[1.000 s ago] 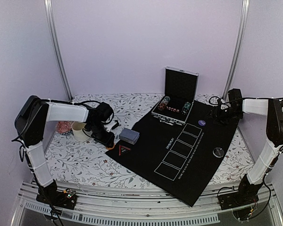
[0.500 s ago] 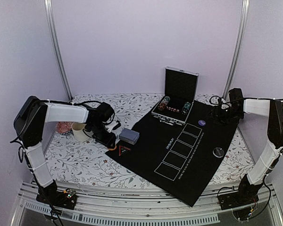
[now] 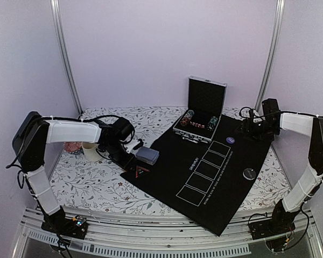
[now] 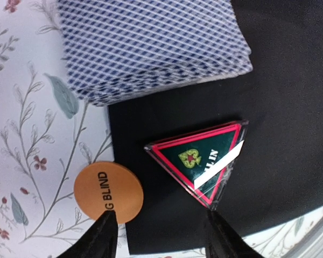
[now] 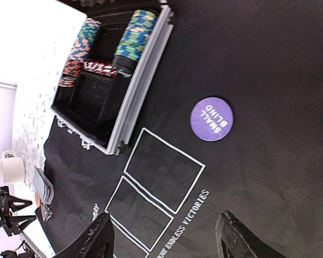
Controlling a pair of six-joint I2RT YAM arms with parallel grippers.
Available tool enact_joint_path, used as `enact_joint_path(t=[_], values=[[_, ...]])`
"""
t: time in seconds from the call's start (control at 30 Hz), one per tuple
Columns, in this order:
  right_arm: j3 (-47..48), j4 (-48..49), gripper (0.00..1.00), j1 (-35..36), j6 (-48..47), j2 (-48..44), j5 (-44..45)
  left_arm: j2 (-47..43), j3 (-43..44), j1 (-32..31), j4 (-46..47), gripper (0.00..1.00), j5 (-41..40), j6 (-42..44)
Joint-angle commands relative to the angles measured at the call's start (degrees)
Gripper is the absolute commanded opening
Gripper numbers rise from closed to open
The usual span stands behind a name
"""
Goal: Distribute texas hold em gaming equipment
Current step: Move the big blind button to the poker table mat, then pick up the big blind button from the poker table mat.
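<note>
Top view, room: plain lilac walls stand behind and beside the table.
Top view, table: a white flowery table has a big black felt mat lying slanted on its right half.
Top view, case: an open silver metal case sits at the mat's far edge with its lid up. Rows of small round striped poker chips are inside.
Top view, cup: a cream cup stands on the left, off the mat.
Top view, cards: a stack of playing cards with grey-blue backs lies at the mat's left corner. The left gripper is low, just beside it.
Top view, discs: a flat purple-blue round disc and a flat black round disc lie well apart on the mat's right side.
Top view, right gripper: it hangs over the mat's far right corner.
Left wrist view, edge: a flat orange round disc lies half on the mat and half on the flowery table. A green and red triangle marker is just beside it on the mat.
Left wrist view, gripper: it is spread wide and holds nothing. One fingertip is at the orange disc's rim.
Right wrist view, gripper: the right gripper is spread wide and holds nothing.
Right wrist view, mat: the purple-blue disc lies between the case and the mat's edge, near the white drawn boxes.
</note>
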Motion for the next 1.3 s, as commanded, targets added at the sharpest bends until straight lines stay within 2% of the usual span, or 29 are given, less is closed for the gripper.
enact_joint_path(t=[0.0, 0.07, 0.13, 0.37, 0.63, 0.73, 1.07, 1.27], values=[[-1.31, -1.66, 0.67, 1.55, -0.63, -3.19, 0.00, -3.21, 0.02, 0.52, 0.05, 0.66, -4.29, -1.28], [-1.87, -1.67, 0.67, 1.96, -0.63, -3.98, 0.09, -2.27, -0.12, 1.47, -0.42, 0.78, -6.09, -1.64], [-2.38, -1.67, 0.67, 2.06, -0.53, -4.58, 0.08, -0.87, -0.06, 2.88, -1.29, 0.83, -6.76, -2.07], [-3.06, -2.11, 0.67, 2.21, -0.67, -5.29, 0.01, 2.77, 0.38, 4.52, -1.04, 0.86, -5.33, -0.82], [-3.30, -2.01, 0.67, 2.25, -0.90, -5.01, -0.08, 4.34, 0.87, 2.86, 0.22, 0.87, -3.87, 1.19], [-3.38, -1.95, 0.67, 2.25, -1.06, -4.72, -0.15, 4.78, 0.78, 2.19, 0.66, 0.86, -4.12, 1.34], [-3.66, -1.74, 0.67, 2.26, -1.15, -4.51, -0.06, 7.23, 1.48, 2.10, 0.98, 0.69, -4.34, 1.33], [-3.75, -1.59, 0.67, 2.22, -1.17, -4.26, 0.01, 7.50, 1.32, 2.06, 0.96, 0.63, -1.76, 1.47]])
